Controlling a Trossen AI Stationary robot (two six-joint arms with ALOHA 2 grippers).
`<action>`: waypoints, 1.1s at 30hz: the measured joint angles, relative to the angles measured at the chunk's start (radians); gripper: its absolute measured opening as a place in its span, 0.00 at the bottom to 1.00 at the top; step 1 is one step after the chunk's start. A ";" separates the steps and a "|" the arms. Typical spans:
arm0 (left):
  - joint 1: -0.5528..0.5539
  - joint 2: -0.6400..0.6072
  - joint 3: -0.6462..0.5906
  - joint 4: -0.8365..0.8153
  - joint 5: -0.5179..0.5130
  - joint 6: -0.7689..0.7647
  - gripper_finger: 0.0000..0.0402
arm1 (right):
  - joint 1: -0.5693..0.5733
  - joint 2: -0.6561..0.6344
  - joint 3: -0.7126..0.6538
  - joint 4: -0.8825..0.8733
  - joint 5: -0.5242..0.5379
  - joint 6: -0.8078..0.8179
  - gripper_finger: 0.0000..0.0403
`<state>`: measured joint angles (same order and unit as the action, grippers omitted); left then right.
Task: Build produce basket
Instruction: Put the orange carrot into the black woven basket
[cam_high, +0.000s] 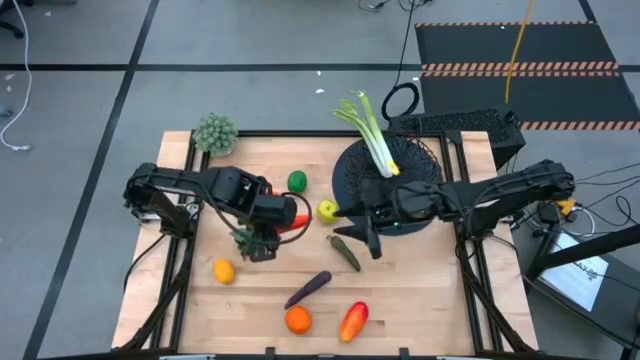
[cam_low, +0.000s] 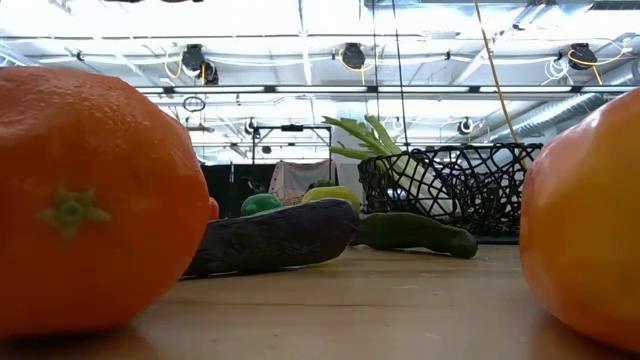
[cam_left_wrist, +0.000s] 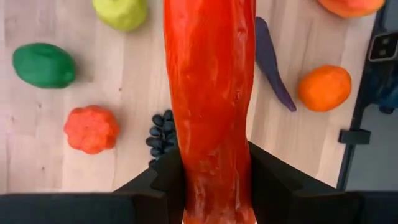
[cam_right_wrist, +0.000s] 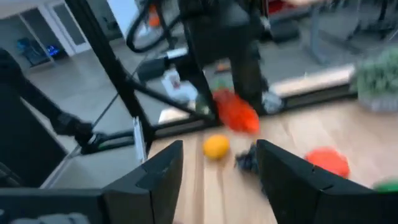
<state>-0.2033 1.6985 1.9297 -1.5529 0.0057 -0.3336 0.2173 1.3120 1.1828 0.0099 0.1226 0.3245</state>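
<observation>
The basket sits toward the right side of the table, and right now the only thing I can see in it is the leek — white end down in the mesh, green leaves sticking out over the far rim. The right gripper hangs just at the basket's near edge, jaws apart with nothing between them.

The left gripper is over the middle-left of the table with its jaws clamped on the carrot, which points straight out from the fingers.

Everything else is loose on the wood. The eggplant and the pepper lie near the front edge, with an orange just in front of the eggplant. The pickle is just in front of the right gripper. The apple and lime sit between the two arms — the lemon is off to the left. Grapes and tomato lie under the left gripper.
</observation>
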 joint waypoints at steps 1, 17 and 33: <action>0.006 0.000 0.000 0.006 0.013 0.009 0.33 | 0.000 0.015 0.000 0.031 0.021 -0.017 0.51; 0.113 0.001 -0.003 0.109 0.041 0.152 0.33 | -0.121 0.140 0.000 0.157 -0.019 -0.019 0.50; 0.196 0.000 -0.004 0.142 0.018 0.258 0.37 | -0.185 0.137 0.000 0.136 -0.071 0.062 0.14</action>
<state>-0.0071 1.6989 1.9255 -1.4104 0.0236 -0.0754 0.0319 1.4487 1.1828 0.1456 0.0518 0.3862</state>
